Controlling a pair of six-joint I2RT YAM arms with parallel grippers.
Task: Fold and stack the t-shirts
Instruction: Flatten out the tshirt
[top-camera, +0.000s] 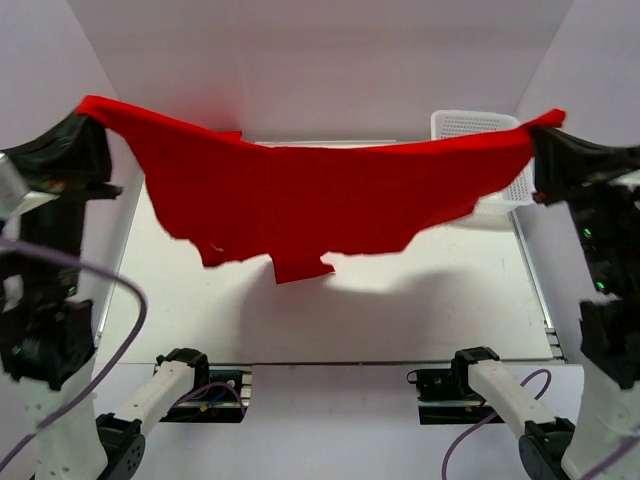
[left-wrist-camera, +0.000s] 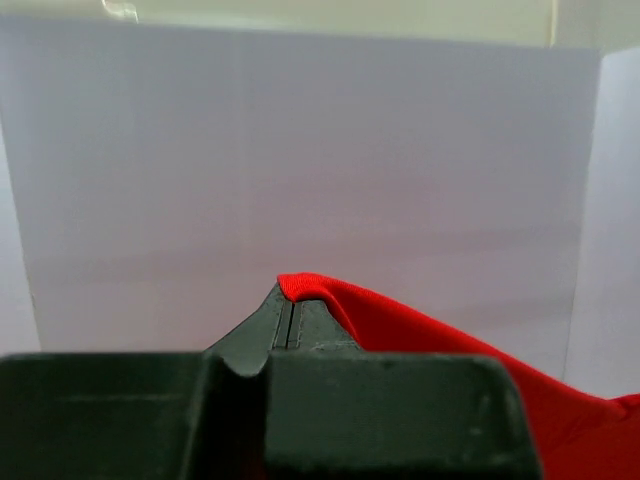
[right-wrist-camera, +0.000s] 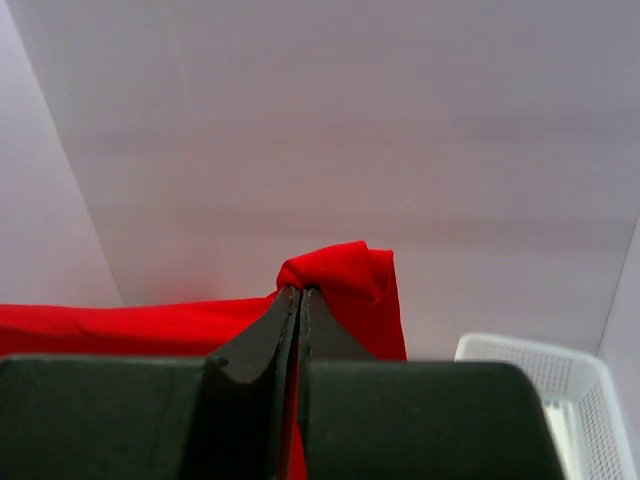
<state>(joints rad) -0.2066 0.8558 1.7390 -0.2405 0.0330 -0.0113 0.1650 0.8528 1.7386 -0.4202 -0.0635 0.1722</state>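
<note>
One red t-shirt (top-camera: 320, 195) hangs stretched in the air between both grippers, high above the table, sagging in the middle with its lower edge ragged. My left gripper (top-camera: 92, 112) is shut on its left corner; the red cloth (left-wrist-camera: 420, 330) pokes out past the closed tips (left-wrist-camera: 288, 308). My right gripper (top-camera: 540, 128) is shut on the right corner; a bunched fold of red cloth (right-wrist-camera: 345, 275) sits at the closed tips (right-wrist-camera: 301, 298). A bit of another red cloth, likely a t-shirt, shows behind the held one at the back left of the table.
A white plastic mesh basket (top-camera: 470, 125) stands at the back right of the table, partly behind the shirt; it also shows in the right wrist view (right-wrist-camera: 560, 385). White walls (top-camera: 320, 60) enclose the table (top-camera: 400, 310) at back and sides.
</note>
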